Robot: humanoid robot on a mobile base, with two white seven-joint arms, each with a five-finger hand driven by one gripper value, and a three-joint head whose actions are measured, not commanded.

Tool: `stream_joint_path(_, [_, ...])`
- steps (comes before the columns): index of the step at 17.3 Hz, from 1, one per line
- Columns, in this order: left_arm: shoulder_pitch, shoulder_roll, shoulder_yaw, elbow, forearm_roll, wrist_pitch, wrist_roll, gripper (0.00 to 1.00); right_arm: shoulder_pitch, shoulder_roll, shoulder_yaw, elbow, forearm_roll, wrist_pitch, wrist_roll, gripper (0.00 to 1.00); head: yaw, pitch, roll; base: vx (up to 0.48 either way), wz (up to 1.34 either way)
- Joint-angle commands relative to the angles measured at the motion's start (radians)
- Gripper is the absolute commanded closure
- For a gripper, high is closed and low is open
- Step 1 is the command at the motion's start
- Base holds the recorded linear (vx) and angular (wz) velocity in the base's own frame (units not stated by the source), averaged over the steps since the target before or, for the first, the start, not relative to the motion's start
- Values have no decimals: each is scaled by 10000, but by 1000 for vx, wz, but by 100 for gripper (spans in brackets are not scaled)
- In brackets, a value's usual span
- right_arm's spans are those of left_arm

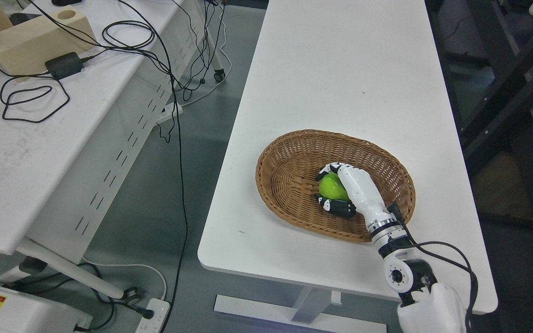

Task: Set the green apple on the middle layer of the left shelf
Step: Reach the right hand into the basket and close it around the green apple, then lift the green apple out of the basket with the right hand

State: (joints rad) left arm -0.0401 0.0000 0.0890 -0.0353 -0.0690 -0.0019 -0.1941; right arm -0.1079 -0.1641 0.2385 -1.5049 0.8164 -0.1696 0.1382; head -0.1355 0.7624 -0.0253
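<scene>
A green apple [330,187] lies inside an oval wicker basket [289,157] on the white table. My right hand [329,188], white with black fingertips, reaches into the basket from the lower right. Its fingers curl over the top of the apple and its thumb presses in from below, so the hand is shut on the fruit. The apple still rests low in the basket. My left arm does not show. No shelf is in view.
The white table [340,69] stretches away beyond the basket. To the left, across a floor gap with hanging cables [174,92], stands a second white desk [16,152] carrying a wooden block and a power adapter. Dark frames stand at the right.
</scene>
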Motion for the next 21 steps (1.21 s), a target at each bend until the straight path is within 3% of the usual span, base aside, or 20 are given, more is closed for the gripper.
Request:
stream_joint_path(1, [2, 175, 0, 0, 0, -12, 8, 0, -10, -31, -1063, -29, -568, -83, 106, 98, 0, 0, 0, 0, 0])
stream_joint_path(5, [2, 175, 0, 0, 0, 3, 8, 0, 112, -168, -2092, -687, -1827, -726, -16, 97, 0, 0, 0, 0, 0])
stream_joint_path(12, [2, 175, 0, 0, 0, 3, 8, 0, 939, -384, -2660, -1517, -2915, -789, -231, 100, 0, 0, 0, 0, 0])
stream_joint_path(21, [2, 175, 0, 0, 0, 3, 8, 0, 1569, -246, -3489, -2162, -3332, -1325, -768, 100, 0, 0, 0, 0, 0])
